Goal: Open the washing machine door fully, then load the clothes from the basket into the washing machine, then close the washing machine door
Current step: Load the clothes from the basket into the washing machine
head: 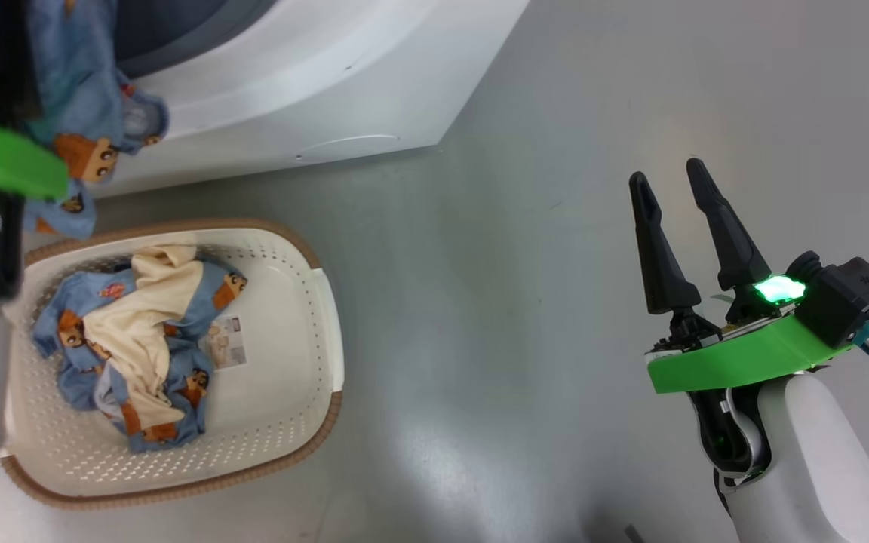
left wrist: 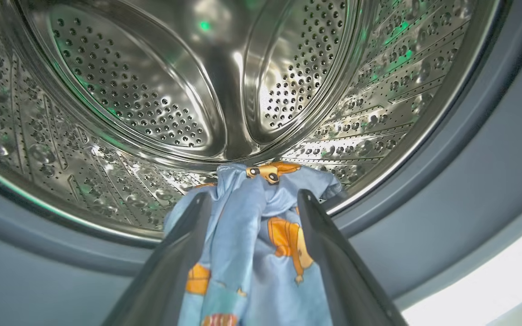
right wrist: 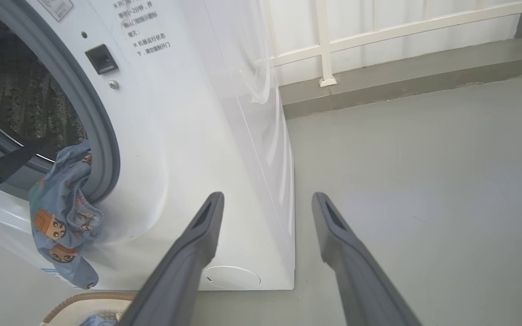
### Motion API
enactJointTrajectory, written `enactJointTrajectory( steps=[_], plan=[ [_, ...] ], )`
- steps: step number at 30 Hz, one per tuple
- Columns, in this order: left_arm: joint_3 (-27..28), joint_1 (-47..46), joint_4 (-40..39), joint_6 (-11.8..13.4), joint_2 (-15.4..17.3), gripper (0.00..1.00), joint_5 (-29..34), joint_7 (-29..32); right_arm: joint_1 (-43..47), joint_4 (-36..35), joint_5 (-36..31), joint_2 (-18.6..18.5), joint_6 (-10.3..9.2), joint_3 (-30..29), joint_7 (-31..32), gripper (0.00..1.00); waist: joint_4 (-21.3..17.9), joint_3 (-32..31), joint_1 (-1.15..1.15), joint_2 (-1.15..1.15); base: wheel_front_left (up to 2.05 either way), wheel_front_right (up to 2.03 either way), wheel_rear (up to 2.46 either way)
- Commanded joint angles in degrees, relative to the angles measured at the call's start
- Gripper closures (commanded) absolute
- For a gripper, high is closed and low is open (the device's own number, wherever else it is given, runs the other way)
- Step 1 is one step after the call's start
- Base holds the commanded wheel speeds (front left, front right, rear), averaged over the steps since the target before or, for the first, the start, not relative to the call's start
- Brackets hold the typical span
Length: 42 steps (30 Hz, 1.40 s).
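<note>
The left gripper (left wrist: 254, 194) is spread wide, a garment (left wrist: 243, 226) loose between its fingers (left wrist: 329, 253), draped over the gasket (right wrist: 104, 136) lower edge. The right gripper (head: 665, 170) is open, empty. The garment may be dragged out on withdrawal.

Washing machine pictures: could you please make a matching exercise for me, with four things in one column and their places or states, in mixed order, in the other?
Things
1 right gripper
2 basket
3 hanging garment
4 round flap

Places or states
A draped over the grey gasket
B open, above the floor
C low on the front of the washing machine
D on the floor, with cream-and-blue clothes inside

Pairs: 1-B, 2-D, 3-A, 4-C
</note>
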Motion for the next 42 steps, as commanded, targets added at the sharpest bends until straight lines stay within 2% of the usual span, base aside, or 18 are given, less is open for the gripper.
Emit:
enactJointTrajectory(
  steps=[1,6,17,21,24,35,42],
  plan=[
    [2.0,1.6,-2.5,0.6,2.9,0.0,-0.2,-0.4,0.9,-1.5,-0.6,-0.1,0.16,1.5,-0.3,0.0,0.4,-0.1,0.0,0.0,0.0,0.0,0.0],
    [4.5,9.4,-10.2,2.3,2.7,0.0,0.7,-0.4,0.6,-1.7,-0.9,-0.3,0.16,1.4,-0.3,0.0,1.4,-0.3,0.0,0.0,0.0,0.0,0.0],
    [9.9,26.3,-24.9,4.3,-0.4,0.0,3.6,-0.4,1.0,-2.5,-1.0,-1.2,0.16,1.7,-0.3,0.0,2.3,-0.1,0.0,0.0,0.0,0.0,0.0],
    [11.5,31.5,-29.0,4.4,-2.1,0.0,4.4,-0.4,1.4,-3.1,-1.1,-1.5,0.16,1.3,-0.3,0.0,2.7,0.1,0.0,0.0,0.0,0.0,0.0],
    [12.6,34.2,-31.5,3.5,-3.4,0.0,5.2,-0.4,1.4,-3.4,-1.4,-1.6,0.16,0.9,-0.3,0.0,3.1,0.2,0.0,0.0,0.0,0.0,0.0],
    [15.5,39.5,-31.4,0.9,-7.6,0.0,6.9,-0.4,1.4,-3.4,-1.5,-2.1,0.16,0.5,-0.3,0.0,3.9,0.0,0.0,0.0,0.0,0.0,0.0],
    [16.5,38.7,-29.8,-0.3,-8.7,0.0,8.1,-0.4,1.0,-3.3,-1.7,-2.1,0.16,0.5,-0.3,0.0,4.1,0.2,0.0,0.0,0.0,0.0,0.0]
  ],
)
